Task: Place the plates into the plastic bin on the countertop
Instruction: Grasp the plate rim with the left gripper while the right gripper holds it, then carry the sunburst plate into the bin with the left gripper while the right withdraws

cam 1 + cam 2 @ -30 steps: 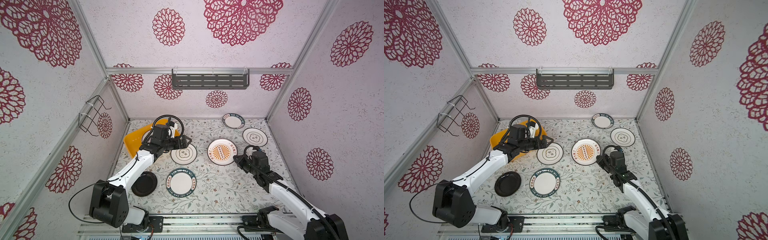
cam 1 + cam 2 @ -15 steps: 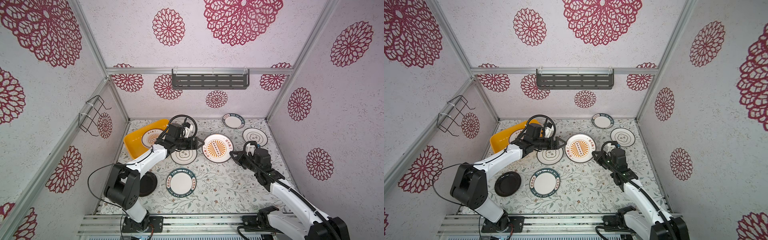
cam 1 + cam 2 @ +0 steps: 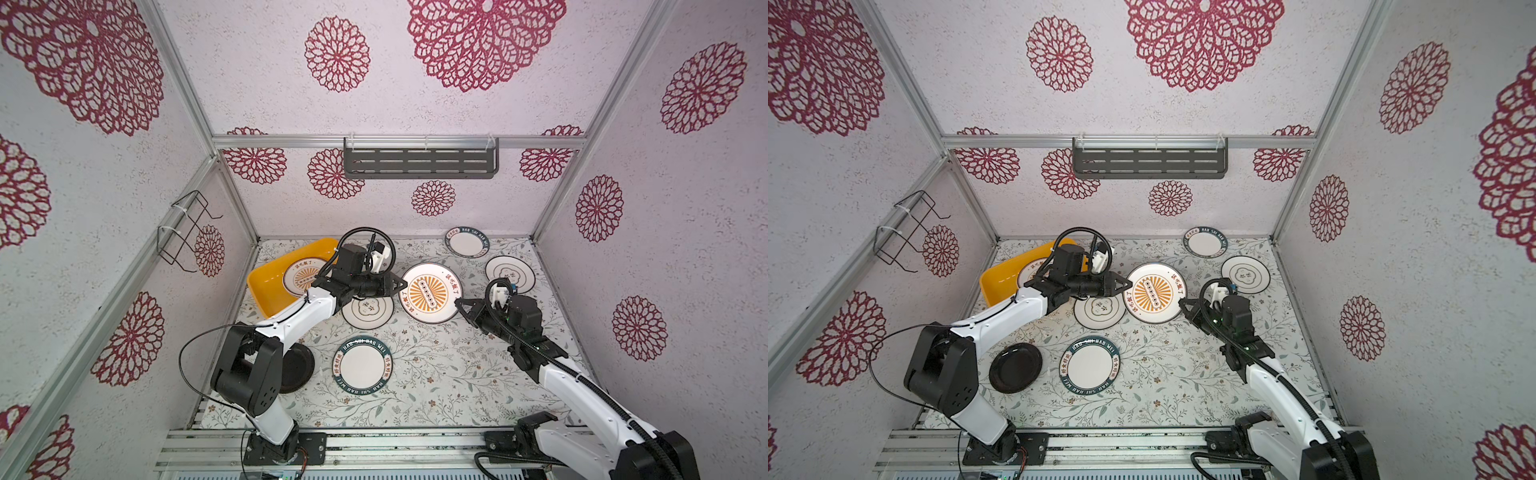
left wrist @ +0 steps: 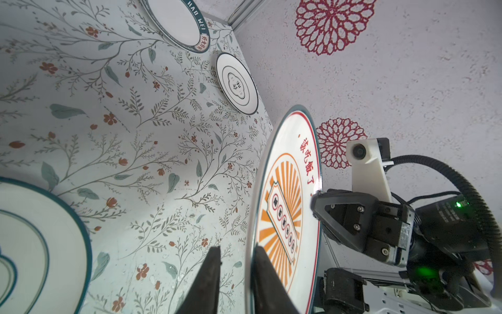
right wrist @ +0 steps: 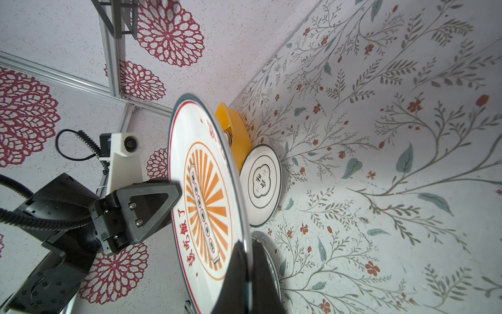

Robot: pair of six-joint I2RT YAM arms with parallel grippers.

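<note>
Your left gripper has crossed from the plastic bin to the sunburst plate. Its fingers straddle the rim, but you cannot tell whether they clamp it. The right gripper pinches the opposite rim, holding the plate tilted above the countertop. A flower plate lies between it and the bin.

A lab mock-up booth: aluminium frame, printed walls, bench-mounted robot arms

Saw only part of the near-left black plate behind the left arm's shoulder in a top view. Made out little of the far-left plastic bin behind the sunburst plate in the right wrist view.
</note>
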